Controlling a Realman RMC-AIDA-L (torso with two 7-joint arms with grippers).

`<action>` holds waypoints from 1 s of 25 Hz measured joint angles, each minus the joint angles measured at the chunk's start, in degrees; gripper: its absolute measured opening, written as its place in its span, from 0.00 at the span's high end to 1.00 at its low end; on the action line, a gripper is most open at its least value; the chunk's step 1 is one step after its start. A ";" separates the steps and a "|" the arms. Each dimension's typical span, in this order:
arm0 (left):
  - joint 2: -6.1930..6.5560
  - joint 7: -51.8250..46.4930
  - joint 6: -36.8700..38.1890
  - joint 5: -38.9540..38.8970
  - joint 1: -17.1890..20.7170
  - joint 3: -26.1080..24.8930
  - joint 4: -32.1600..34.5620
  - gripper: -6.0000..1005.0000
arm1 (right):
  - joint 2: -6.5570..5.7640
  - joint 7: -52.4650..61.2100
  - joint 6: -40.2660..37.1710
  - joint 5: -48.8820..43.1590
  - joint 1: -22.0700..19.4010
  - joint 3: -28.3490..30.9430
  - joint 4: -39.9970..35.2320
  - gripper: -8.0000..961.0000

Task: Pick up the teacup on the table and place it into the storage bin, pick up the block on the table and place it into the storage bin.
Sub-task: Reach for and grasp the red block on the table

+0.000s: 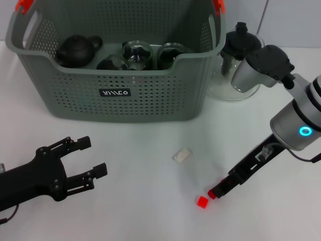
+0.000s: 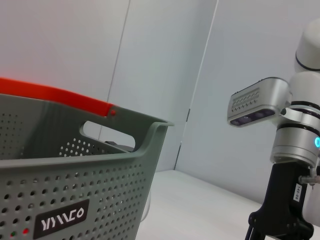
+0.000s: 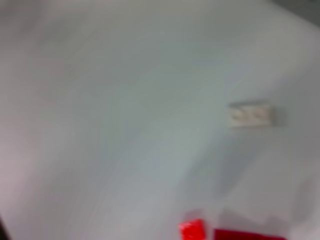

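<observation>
The grey storage bin (image 1: 60, 95) stands at the back of the table, and its wall (image 2: 75, 170) fills the lower left of the left wrist view. Inside it a glass teacup (image 1: 136, 54) sits beside a dark teapot (image 1: 76, 49). A small red block (image 1: 202, 202) lies on the table at the front right. My right gripper (image 1: 214, 193) slants down with its black tip at a second, darker red block just right of this one (image 3: 192, 230), apart from it. A flat white block (image 1: 182, 155) lies farther back. My left gripper (image 1: 95, 155) rests open at the front left, holding nothing.
A glass pitcher with a black lid (image 1: 239, 60) stands right of the bin, close behind my right arm's wrist (image 1: 261, 65). The bin has orange handle clips (image 1: 23, 5). The right arm (image 2: 295, 150) also shows in the left wrist view.
</observation>
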 joint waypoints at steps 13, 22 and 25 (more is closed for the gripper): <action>-0.04 -0.17 -0.58 -0.01 0.04 0.00 -0.11 0.16 | 0.29 8.72 4.08 -3.35 1.09 -11.15 -1.12 0.19; -0.03 -0.08 -1.24 -0.01 0.09 0.00 -0.62 0.16 | 0.41 12.59 5.12 -3.75 2.78 -16.25 -1.41 0.19; -0.04 -0.07 -1.28 -0.01 0.09 0.00 -0.63 0.16 | 0.50 13.55 5.72 -3.99 3.34 -17.69 -1.41 0.19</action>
